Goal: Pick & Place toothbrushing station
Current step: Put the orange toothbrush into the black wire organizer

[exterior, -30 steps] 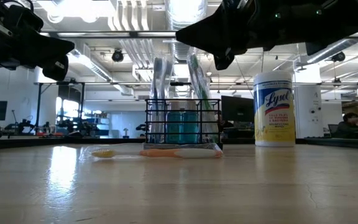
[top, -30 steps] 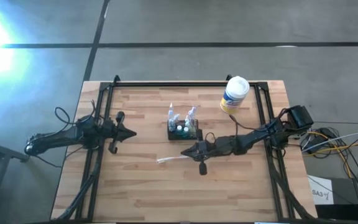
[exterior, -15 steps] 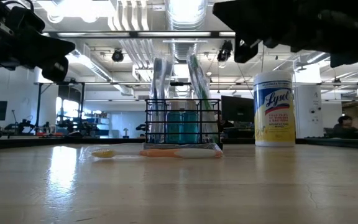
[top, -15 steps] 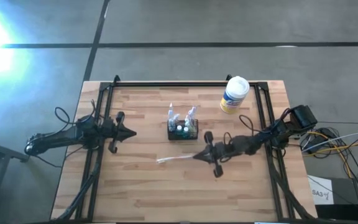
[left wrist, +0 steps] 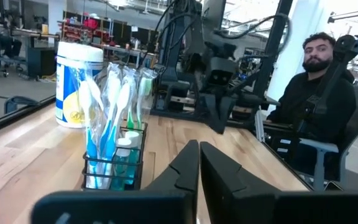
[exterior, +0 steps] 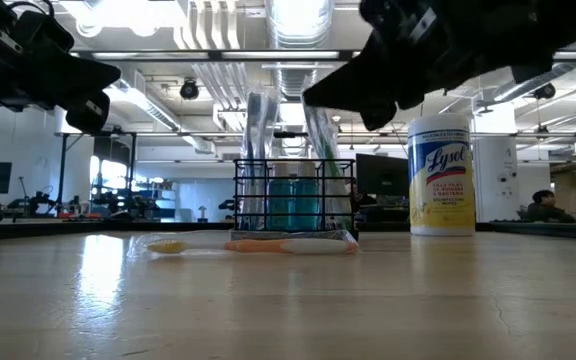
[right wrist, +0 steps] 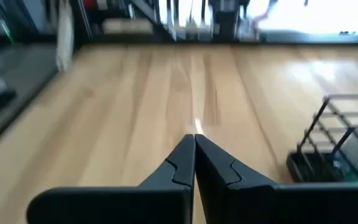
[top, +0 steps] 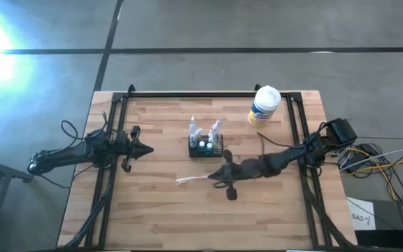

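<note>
Mesh caddy at table centre, right gripper closed just below it.

The toothbrushing station (top: 206,147) stands upright at the frame's centre, holding wrapped toothbrushes and 2 small bottles; a packaged toothbrush (top: 192,180) lies on the table (top: 159,210) below it. The right gripper (top: 213,175), jaws pressed together and empty, hovers beside that package, having swung back left since 0.5 s ago. The left gripper (top: 147,149), jaws also together, waits centre-left, unmoved. A wipes tub (top: 263,106) stands upper right.

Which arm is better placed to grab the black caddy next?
Right. Its tool hangs just in front of the caddy, near the loose toothbrush. The left tool sits off by the table's left edge, farther away.
</note>
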